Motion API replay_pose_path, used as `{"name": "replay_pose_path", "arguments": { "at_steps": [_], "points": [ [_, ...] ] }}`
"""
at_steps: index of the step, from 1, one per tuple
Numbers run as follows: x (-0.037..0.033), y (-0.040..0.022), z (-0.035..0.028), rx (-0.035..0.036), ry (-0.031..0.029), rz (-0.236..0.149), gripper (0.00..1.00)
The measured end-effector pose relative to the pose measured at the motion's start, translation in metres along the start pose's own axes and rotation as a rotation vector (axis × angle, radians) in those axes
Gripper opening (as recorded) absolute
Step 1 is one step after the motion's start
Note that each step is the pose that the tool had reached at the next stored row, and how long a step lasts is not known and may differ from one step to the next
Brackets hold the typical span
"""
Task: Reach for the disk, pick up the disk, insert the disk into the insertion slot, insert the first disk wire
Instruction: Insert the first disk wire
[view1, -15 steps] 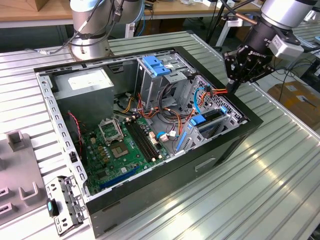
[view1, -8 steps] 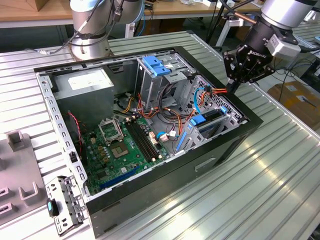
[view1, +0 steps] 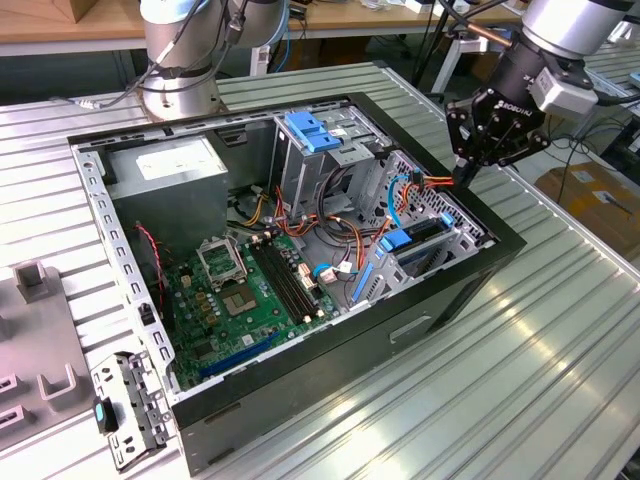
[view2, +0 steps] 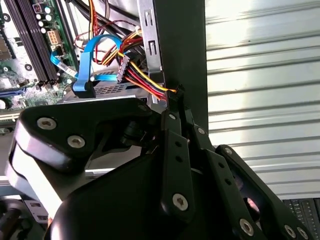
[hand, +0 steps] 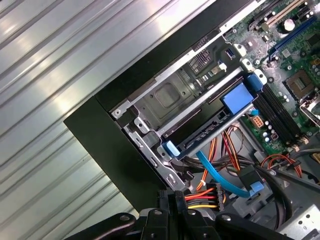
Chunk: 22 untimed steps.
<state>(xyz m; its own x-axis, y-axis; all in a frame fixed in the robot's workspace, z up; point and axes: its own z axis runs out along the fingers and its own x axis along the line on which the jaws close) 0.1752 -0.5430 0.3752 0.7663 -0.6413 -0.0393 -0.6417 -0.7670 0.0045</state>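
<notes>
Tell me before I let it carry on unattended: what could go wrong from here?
1. The fingers pinch the power wire right against the case wall; a pull could strain it or scrape the wall.
2. The blue cable loops beside it and could snag.

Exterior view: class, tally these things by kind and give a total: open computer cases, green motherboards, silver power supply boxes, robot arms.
computer case: 1
green motherboard: 1
silver power supply box: 1
robot arms: 2, one standing behind the case, one reaching over the case's corner at the exterior view's right
Total: 5
</notes>
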Motion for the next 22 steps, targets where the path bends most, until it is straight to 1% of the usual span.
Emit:
{"name": "replay_pose_path", "arguments": {
  "at_steps": [3, 4, 7, 8, 12, 14, 17, 22],
  "points": [
    [0.0, 0.0, 0.0, 0.0009, -0.0001, 0.023, 0.16],
    [0.0, 0.0, 0.0, 0.0014, -0.0002, 0.036, 0.16],
    [0.0, 0.0, 0.0, 0.0031, -0.0004, 0.079, 0.16],
    [0.0, 0.0, 0.0, 0.0039, -0.0005, 0.1, 0.16],
    [0.0, 0.0, 0.0, 0.0062, -0.0007, 0.157, 0.16],
    [0.0, 0.0, 0.0, 0.0076, -0.0009, 0.193, 0.16],
    [-0.0011, 0.001, 0.0001, 0.0081, -0.0009, 0.207, 0.16],
    [-0.0036, 0.003, 0.0001, 0.0082, -0.0009, 0.208, 0.16]
  ]
}}
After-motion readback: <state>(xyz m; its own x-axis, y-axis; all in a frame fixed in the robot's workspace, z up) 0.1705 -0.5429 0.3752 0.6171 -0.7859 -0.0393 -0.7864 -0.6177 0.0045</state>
